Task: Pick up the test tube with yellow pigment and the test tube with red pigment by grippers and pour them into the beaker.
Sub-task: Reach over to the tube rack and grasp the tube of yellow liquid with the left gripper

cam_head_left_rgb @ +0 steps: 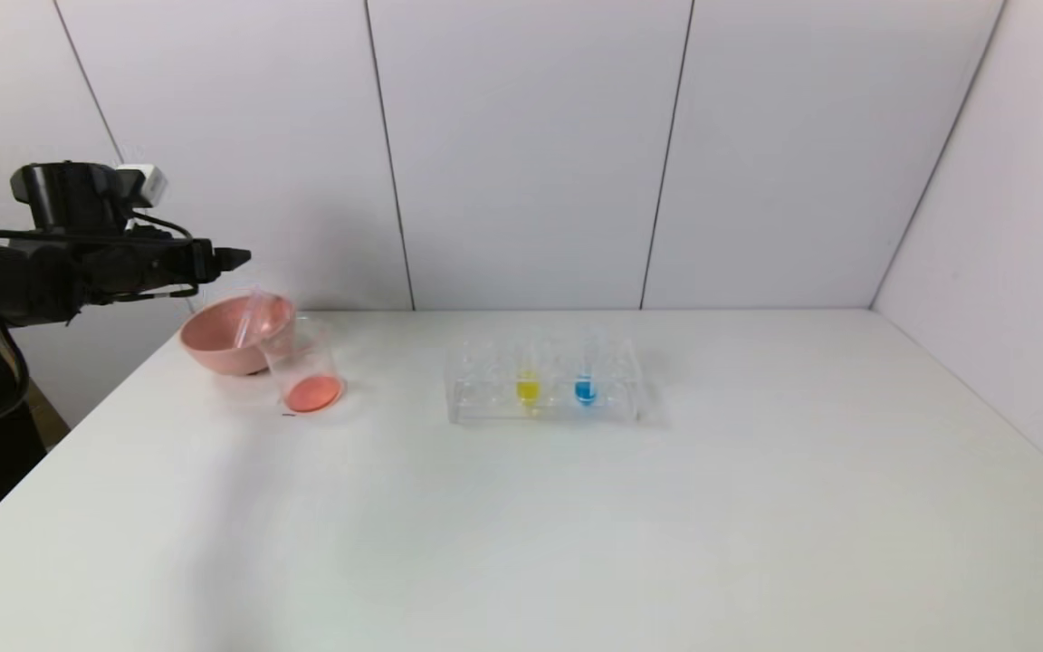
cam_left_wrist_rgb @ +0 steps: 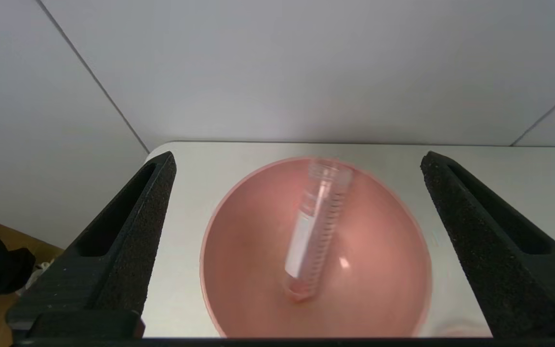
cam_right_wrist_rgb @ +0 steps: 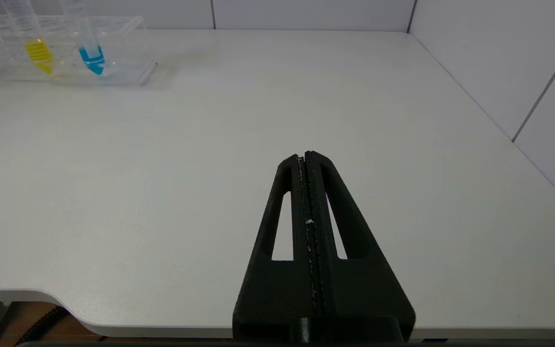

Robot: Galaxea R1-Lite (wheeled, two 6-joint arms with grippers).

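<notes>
Hovering above the pink bowl [cam_head_left_rgb: 234, 333]: left gripper [cam_left_wrist_rgb: 297, 193], jaws wide apart, holding nothing. Emptied test tube with red pigment [cam_left_wrist_rgb: 315, 226]: lying tilted inside that bowl. Beaker [cam_head_left_rgb: 304, 364]: touching the bowl's front, orange-red liquid at its bottom. Test tube with yellow pigment [cam_head_left_rgb: 527, 380]: upright in the rack [cam_head_left_rgb: 543, 385], well apart from the bowl, beside a blue tube [cam_head_left_rgb: 585, 382]. Right gripper [cam_right_wrist_rgb: 307, 156]: fingers pressed together, parked. Advice: grip yellow high, lift straight.

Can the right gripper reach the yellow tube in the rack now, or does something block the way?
Probably yes. The right gripper is shut, hanging near the table's front edge, and only bare table lies between it and the test tube with yellow pigment, upright in the rack. It must open first.
</notes>
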